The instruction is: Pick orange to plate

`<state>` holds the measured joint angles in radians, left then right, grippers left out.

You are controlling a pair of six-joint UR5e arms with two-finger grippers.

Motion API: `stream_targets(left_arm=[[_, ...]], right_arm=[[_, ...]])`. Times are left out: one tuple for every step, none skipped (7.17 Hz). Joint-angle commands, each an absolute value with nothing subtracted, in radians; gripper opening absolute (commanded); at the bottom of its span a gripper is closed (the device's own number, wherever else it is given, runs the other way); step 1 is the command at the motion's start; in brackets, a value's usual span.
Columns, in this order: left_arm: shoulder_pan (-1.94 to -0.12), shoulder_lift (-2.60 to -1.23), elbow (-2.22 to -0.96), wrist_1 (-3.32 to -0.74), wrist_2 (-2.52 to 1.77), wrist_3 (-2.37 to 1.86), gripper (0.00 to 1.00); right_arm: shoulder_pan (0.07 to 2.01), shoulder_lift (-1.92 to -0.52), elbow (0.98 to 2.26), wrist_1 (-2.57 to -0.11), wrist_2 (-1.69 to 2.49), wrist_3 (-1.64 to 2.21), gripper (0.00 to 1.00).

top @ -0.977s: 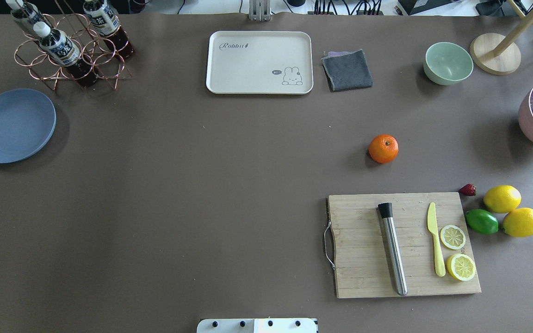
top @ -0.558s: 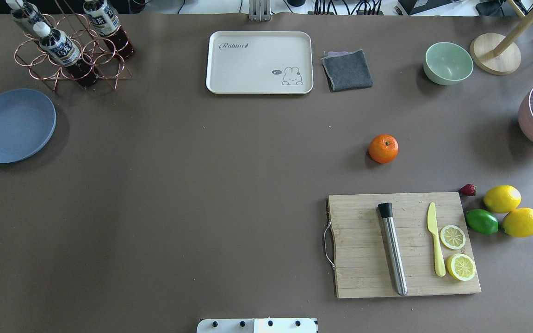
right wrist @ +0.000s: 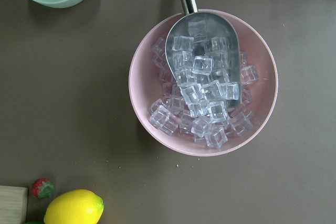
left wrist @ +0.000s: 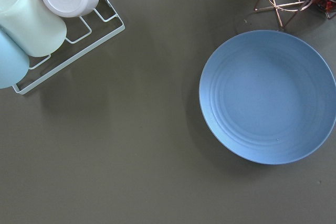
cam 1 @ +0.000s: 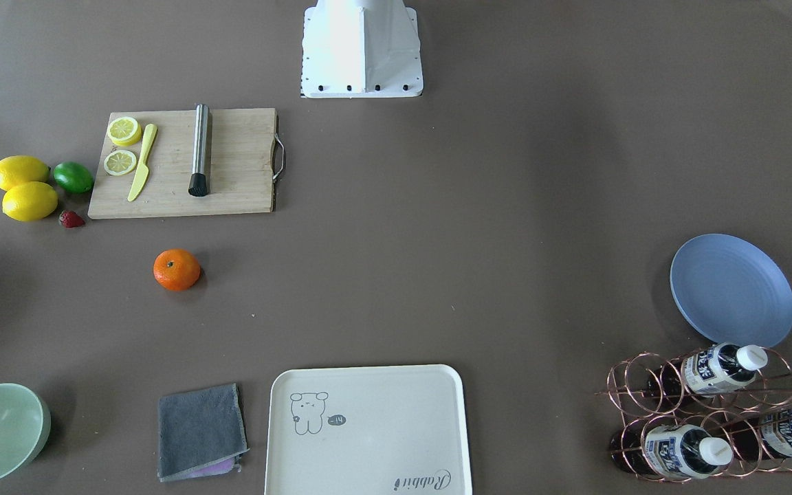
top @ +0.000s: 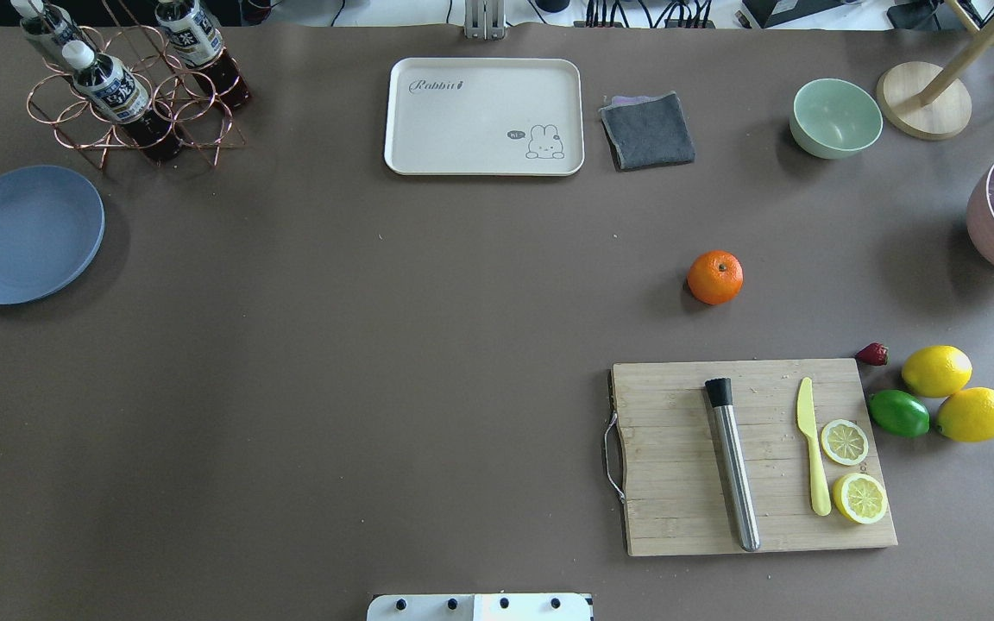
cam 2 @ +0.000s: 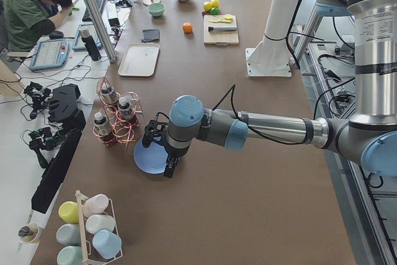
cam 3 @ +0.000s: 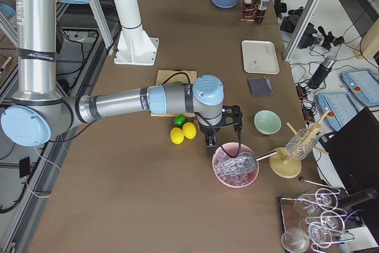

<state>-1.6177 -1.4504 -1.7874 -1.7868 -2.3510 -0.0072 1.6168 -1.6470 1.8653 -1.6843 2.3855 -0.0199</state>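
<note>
The orange (top: 714,277) rests alone on the brown table, just beyond the cutting board; it also shows in the front view (cam 1: 177,269). The blue plate (top: 24,234) lies bare at the table's far left, and fills the right half of the left wrist view (left wrist: 268,95). Only the side views show my grippers. The left gripper (cam 2: 162,153) hovers over the near edge of the plate (cam 2: 149,159), and the right gripper (cam 3: 222,131) hangs above the pink bowl, far from the orange. I cannot tell whether either is open or shut.
A wooden cutting board (top: 756,457) carries a steel muddler, a yellow knife and lemon slices. Lemons (top: 936,370), a lime (top: 898,413) and a strawberry lie to its right. A cream tray (top: 484,116), grey cloth (top: 648,130), green bowl (top: 835,117), pink ice bowl (right wrist: 203,81) and bottle rack (top: 130,86) line the edges.
</note>
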Motion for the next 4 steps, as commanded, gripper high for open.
stream_targets(left_arm=[[-1.609, -1.466, -1.763, -1.807, -2.353, -0.009, 0.98], [-1.609, -1.492, -1.732, -1.816, -2.353, -0.008, 0.98], [-1.609, -1.511, -1.706, -1.818, -2.359, -0.011, 0.98], [-1.608, -1.517, -1.674, -1.819, -2.355, -0.008, 0.98]], right_arm=[[1.615, -1.635, 1.855, -1.684, 2.384, -0.02, 1.0], [1.617, -1.632, 1.853, -1.684, 2.384, -0.018, 1.0], [1.617, -1.628, 1.855, -1.684, 2.385, -0.009, 1.0], [1.615, -1.617, 1.852, -1.686, 2.382, -0.006, 1.0]])
